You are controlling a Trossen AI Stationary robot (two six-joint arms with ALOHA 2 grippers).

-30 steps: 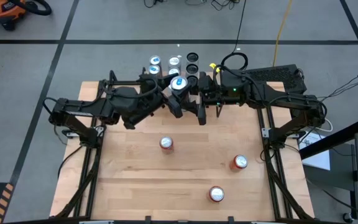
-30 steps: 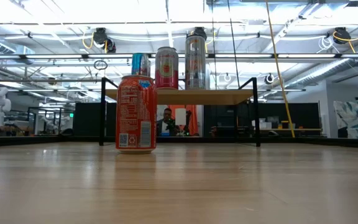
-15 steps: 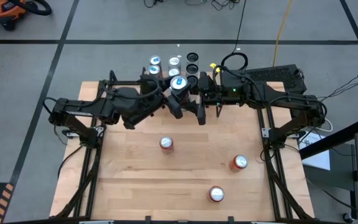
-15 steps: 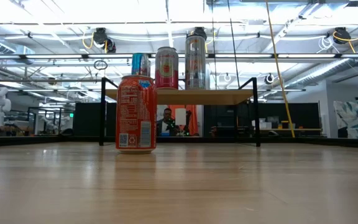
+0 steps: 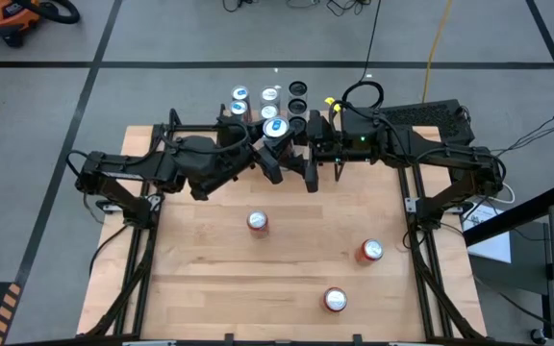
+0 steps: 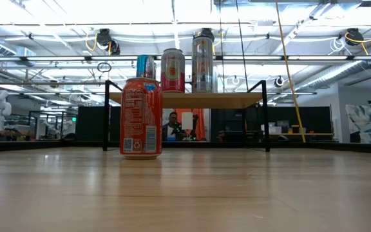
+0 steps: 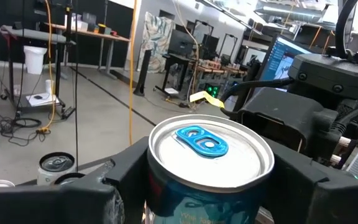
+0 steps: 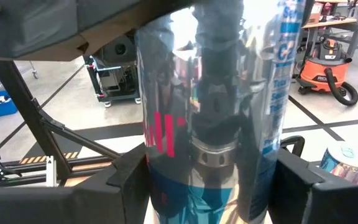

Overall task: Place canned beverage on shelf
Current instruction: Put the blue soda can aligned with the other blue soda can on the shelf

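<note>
Gripping the silver-blue can (image 5: 276, 128) from both sides, the left gripper (image 5: 263, 154) and right gripper (image 5: 301, 159) steady it upright above the shelf (image 6: 185, 99), probably a handover before placing it beside the cans already there.

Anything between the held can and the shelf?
Nothing visible. The can, in the right gripper, left gripper alongside, is by the shelf, whose other cans leave one end bare.

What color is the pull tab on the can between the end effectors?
Blue, on a silver lid; clearest in the left wrist view.
</note>
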